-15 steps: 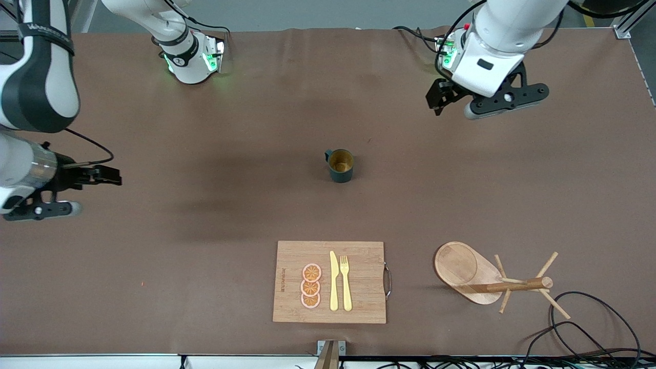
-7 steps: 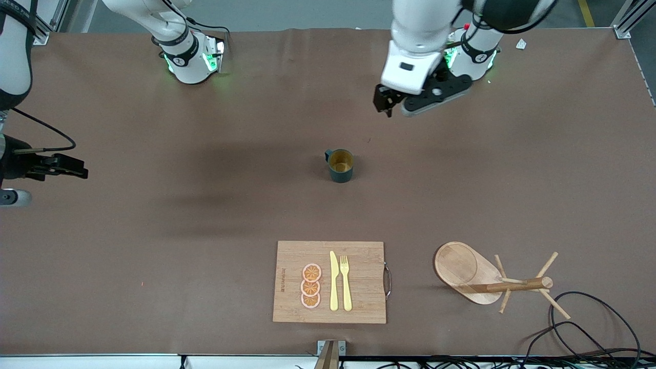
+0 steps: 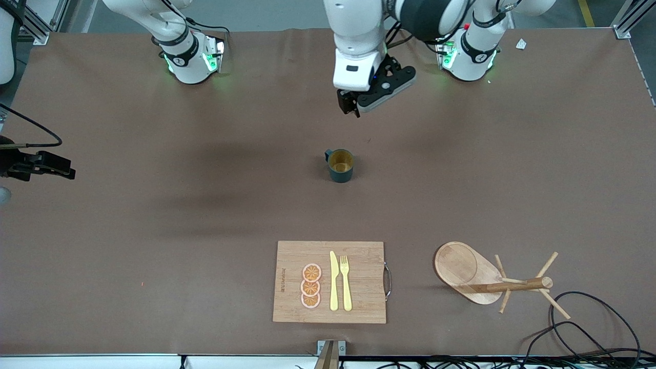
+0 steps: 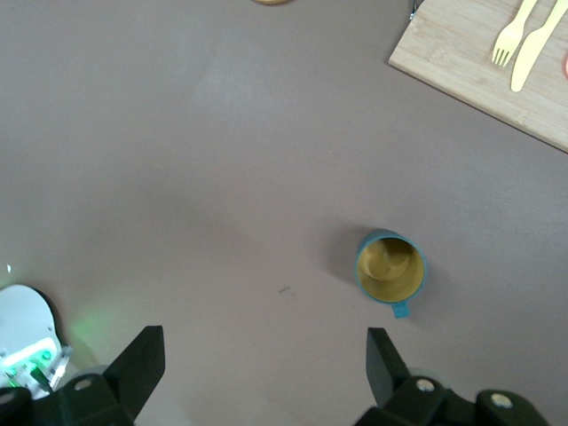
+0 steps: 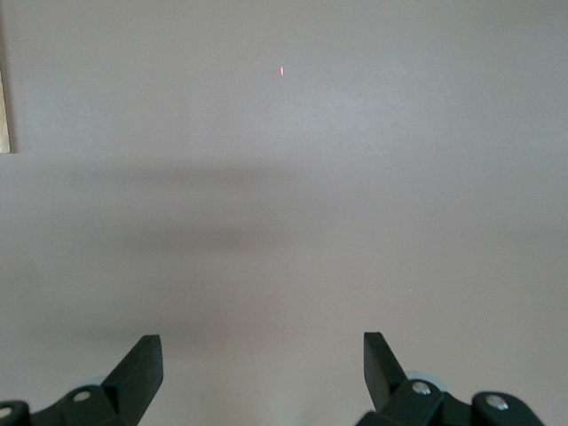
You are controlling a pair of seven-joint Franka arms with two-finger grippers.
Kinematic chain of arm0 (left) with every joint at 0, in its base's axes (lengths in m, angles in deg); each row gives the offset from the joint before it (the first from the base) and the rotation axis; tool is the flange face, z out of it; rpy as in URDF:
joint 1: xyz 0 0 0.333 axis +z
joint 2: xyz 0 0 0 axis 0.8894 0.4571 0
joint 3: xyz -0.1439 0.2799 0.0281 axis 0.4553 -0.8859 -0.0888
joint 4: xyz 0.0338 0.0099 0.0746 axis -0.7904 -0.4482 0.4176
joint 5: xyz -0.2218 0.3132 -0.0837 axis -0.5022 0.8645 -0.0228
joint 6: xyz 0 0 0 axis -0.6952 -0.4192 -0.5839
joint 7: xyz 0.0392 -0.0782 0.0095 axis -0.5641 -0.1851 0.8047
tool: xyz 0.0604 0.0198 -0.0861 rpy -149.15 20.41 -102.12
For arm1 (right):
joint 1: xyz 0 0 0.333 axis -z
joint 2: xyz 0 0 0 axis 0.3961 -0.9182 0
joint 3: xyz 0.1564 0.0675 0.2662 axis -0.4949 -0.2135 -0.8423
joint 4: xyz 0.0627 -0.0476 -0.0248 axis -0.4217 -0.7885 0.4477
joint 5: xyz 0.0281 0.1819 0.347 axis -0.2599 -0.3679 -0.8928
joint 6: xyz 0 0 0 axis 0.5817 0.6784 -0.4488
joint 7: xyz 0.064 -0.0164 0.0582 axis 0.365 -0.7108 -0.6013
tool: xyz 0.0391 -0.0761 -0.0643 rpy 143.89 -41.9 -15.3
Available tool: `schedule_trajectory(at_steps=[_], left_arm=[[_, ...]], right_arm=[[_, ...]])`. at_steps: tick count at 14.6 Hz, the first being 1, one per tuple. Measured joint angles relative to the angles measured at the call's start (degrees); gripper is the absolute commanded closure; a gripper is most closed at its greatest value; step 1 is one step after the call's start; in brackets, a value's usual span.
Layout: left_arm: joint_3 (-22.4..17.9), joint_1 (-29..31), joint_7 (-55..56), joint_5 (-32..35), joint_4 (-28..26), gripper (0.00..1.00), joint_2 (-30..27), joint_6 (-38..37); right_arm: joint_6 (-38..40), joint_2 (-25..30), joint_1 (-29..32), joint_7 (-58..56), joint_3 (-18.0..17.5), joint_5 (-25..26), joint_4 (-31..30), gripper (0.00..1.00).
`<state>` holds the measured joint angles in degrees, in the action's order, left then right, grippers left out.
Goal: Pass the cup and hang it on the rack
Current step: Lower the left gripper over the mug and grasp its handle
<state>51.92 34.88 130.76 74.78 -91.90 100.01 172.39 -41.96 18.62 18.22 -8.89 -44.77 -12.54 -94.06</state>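
Two robot arms work over a brown table, and the cup (image 3: 340, 165) at the table's middle serves as the landmark for everything here. Toward the right arm's end of the table, well apart from the cup, the right gripper (image 3: 60, 171) hangs above bare tabletop and waits; its wrist view shows its fingers (image 5: 138, 366) spread wide with nothing between them. The cup itself, a small dark teal mug with a mustard inside, stands upright on the table, its little loop handle turned toward the right arm's end. Up in the air, over the bare table between the cup and the robot bases, is the left gripper (image 3: 350, 106), its fingers (image 4: 139, 362) also spread apart and empty; its wrist view looks down on the cup (image 4: 391, 269). Nearer to the front camera than the cup lies a bamboo cutting board (image 3: 359, 256) carrying a yellow knife (image 3: 333, 282), a yellow fork (image 3: 346, 282) and orange slices (image 3: 311, 286). Toward the left arm's end from the cup, and also nearer the camera, stands the rack (image 3: 479, 277), a pale wooden mug tree with thin angled pegs. Judging from this, the grasp is not yet made. A descent off centre could let one finger strike the rim and tip or push the cup, and a grip that covers the handle would likely spoil the hanging.
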Motion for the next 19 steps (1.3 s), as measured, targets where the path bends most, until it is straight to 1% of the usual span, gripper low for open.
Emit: schedule_trajectory(at_steps=[2, 4, 6, 11, 13, 19], left_arm=[[-0.06, -2.27, 4.53, 1.68, 1.31, 0.0, 2.3, 0.31], [-0.13, -5.07, 9.31, 4.64, 3.32, 0.0, 5.45, 0.37], [-0.22, -8.06, 13.19, 7.25, 4.87, 0.0, 8.77, 0.39], [-0.33, -14.02, 18.18, 14.95, 7.6, 0.0, 15.56, 0.41], [-0.36, -15.65, 19.96, 16.98, 8.57, 0.0, 17.87, 0.75], [-0.38, -20.77, 29.71, 24.3, 9.11, 0.01, 24.49, 1.79]], right_arm=[[0.89, 0.0, 0.46, 0.25, 0.03, 0.0, 0.09, 0.0], [3.38, 0.0, 2.36, 0.24, 0.03, -0.02, 0.16, 0.0], [3.99, 0.16, 3.64, 0.06, 0.03, -0.02, 0.32, 0.0], [6.22, 2.86, 3.69, 0.27, -0.81, -0.02, 0.35, 0.0], [6.61, 4.58, 3.68, 0.29, -0.95, -0.02, -0.88, 0.0], [6.65, 11.48, 3.0, 1.18, -1.33, -0.02, -7.56, 0.0]])
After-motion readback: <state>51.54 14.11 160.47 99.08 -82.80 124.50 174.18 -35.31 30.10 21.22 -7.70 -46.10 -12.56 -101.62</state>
